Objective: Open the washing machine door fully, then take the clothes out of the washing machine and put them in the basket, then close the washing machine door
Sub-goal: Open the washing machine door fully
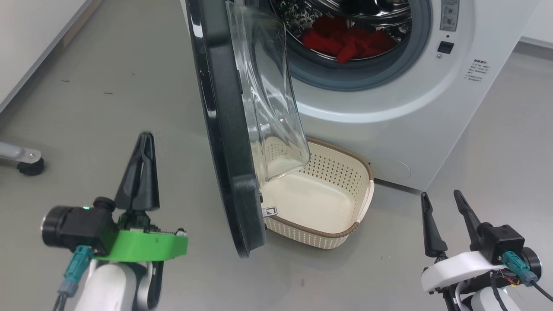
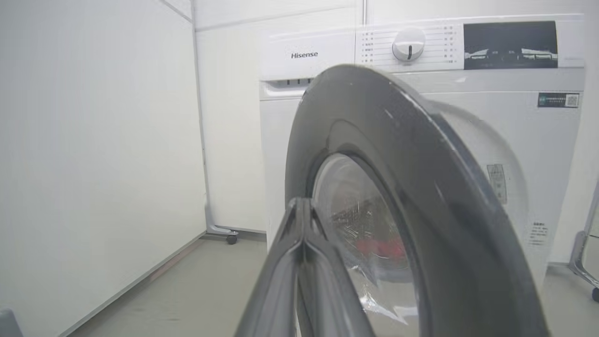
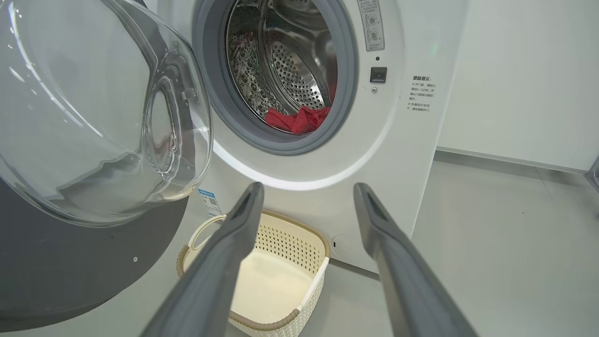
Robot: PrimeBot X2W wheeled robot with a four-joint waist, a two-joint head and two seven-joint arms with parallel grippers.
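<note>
The white washing machine [image 1: 389, 108] stands ahead with its black round door [image 1: 224, 142] swung partly out, edge-on to the head view, its clear glass bowl [image 1: 268, 99] facing the drum. Red clothes [image 1: 348, 42] lie in the steel drum, also seen as red clothes [image 3: 299, 120]. The cream basket [image 1: 360, 207] sits empty on the floor below the opening, partly behind the door. My left gripper [image 1: 144, 140] is shut on nothing, left of the door's outer face, apart from it. My right gripper [image 1: 443, 198] stands open at lower right, fingers pointing toward basket [image 3: 281, 323] and machine.
A white wall panel [image 2: 93, 164] runs along the left. A grey caster foot [image 1: 30, 166] rests on the floor at far left, another stand leg [image 2: 585, 262] right of the machine. Grey floor [image 1: 108, 86] lies open left of the door.
</note>
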